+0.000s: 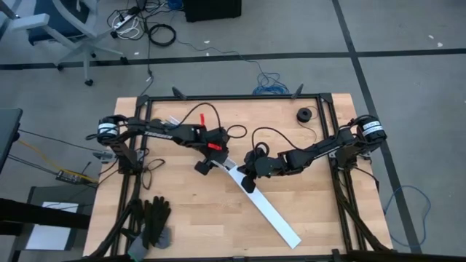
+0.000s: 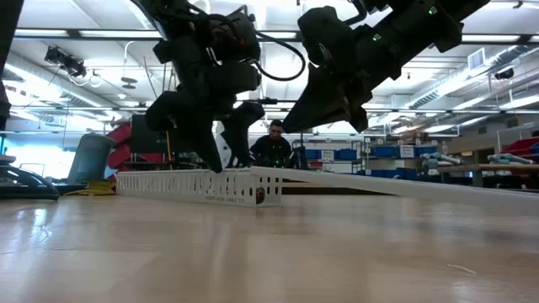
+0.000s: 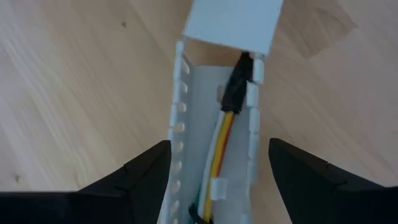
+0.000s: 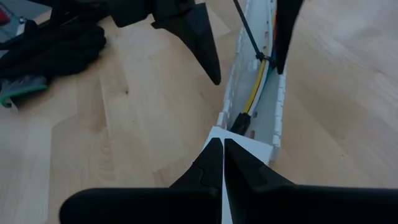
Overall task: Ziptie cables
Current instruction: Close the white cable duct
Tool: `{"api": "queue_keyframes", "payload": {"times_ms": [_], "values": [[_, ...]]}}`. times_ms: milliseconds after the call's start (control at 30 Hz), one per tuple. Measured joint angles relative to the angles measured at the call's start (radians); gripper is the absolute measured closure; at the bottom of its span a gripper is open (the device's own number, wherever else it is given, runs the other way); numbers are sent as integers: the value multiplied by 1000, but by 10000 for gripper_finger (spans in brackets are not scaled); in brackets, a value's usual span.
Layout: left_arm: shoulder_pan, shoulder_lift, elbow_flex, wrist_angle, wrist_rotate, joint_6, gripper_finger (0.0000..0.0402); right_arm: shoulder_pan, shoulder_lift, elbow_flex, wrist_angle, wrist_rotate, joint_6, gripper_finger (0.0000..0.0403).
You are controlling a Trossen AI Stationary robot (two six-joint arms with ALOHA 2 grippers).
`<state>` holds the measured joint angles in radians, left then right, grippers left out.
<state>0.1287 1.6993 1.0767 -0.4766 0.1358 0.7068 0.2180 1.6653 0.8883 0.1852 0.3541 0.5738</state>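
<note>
Straddling the white slotted channel (image 3: 214, 124), the left gripper (image 3: 217, 180) has its fingers spread to either side, apparently touching nothing. Inside the channel lie the cables (image 3: 221, 146), ending in a dark plug. Farther right, the right gripper (image 4: 222, 163) hovers pressed shut above the channel's lid (image 1: 273, 217).

I can read nothing here. A faint printed line runs along the side wall of the white slotted channel (image 2: 189, 186) in the low view, too small to make out.
</note>
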Motion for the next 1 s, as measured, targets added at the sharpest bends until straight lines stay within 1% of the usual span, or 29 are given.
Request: {"api": "queue_keyframes", "payload": {"times_ms": [300,733,1000], "values": [[-13,34,61,-17,18,2,155,0,1,0,-6,-10,-5,403],[-39,34,61,-12,28,21,168,0,1,0,0,-10,-15,403],[-39,42,61,37,28,19,169,0,1,0,1,-10,-16,403]]}}
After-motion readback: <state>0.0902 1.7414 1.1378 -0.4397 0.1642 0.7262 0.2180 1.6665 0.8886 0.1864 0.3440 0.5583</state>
